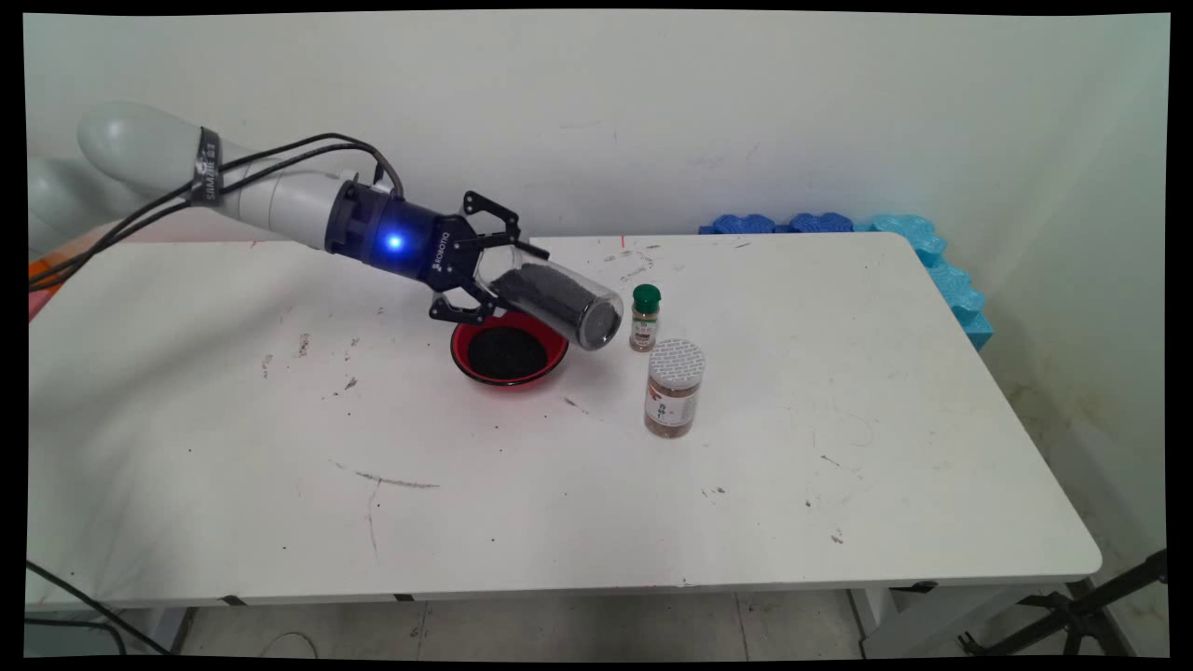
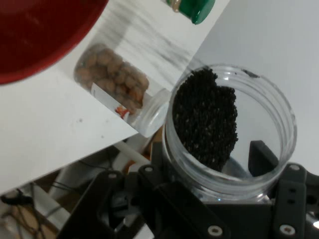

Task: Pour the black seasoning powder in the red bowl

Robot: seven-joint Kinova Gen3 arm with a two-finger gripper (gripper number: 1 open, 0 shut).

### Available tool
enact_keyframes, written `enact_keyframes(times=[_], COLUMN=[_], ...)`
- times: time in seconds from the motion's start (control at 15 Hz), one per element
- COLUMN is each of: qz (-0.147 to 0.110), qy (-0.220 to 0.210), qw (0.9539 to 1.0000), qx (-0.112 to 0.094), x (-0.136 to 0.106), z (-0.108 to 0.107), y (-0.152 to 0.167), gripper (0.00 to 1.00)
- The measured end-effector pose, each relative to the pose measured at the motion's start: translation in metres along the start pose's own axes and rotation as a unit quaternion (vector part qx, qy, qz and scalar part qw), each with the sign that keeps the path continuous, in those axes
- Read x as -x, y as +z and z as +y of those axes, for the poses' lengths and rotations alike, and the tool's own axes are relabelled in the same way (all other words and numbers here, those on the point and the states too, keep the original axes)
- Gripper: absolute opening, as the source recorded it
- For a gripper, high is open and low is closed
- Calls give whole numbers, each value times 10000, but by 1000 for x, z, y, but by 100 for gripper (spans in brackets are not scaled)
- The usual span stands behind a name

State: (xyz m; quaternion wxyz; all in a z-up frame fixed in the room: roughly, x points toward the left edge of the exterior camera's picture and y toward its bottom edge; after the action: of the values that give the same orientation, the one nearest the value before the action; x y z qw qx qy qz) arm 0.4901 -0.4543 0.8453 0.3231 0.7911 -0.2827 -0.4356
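Nearest the camera, a broad bare stretch of white table (image 1: 559,503), scuffed and speckled, running out to the front edge and the rounded front-right corner. Next back, right of centre, a clear jar with a white perforated lid (image 1: 673,388), upright, brown lumps inside, label on its side. Just past it toward 11 o'clock, a small spice bottle with a green cap (image 1: 645,318), upright, close to the lidded jar but apart from it. At 9 o'clock from the spice bottle, a red bowl (image 1: 509,349) resting on the table, dark granules heaped in it. Directly above the bowl's far rim, the black two-finger gripper (image 1: 494,270), reaching in from 10 o'clock and clamped on a clear open jar (image 1: 555,300) partly filled with black granules. Jar tipped well over, base pointing toward 4 o'clock and downward, overhanging the bowl's right rim and ending just short of the spice bottle. In the hand view, fingers (image 2: 261,157) pressed against the jar wall (image 2: 229,149) near its mouth, granules banked against one side. Wide open surface left of the bowl and right of the jars. Farthest back, blue foam pieces (image 1: 839,225) along the table's far-right edge against the wall.
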Motion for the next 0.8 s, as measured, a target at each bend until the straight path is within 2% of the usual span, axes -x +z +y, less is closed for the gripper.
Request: enact_keyframes(times=[0.2,0.47,0.6,0.8], qz=[-23,-63,-66,-27], qy=[642,1337,1721,2374], qw=[9979,9910,9850,9714], qx=[-74,-68,-42,-86], x=[2,8,11,14], z=[2,6,9,13], y=[-1,-2,-3,-5], gripper=[0,0,0,0])
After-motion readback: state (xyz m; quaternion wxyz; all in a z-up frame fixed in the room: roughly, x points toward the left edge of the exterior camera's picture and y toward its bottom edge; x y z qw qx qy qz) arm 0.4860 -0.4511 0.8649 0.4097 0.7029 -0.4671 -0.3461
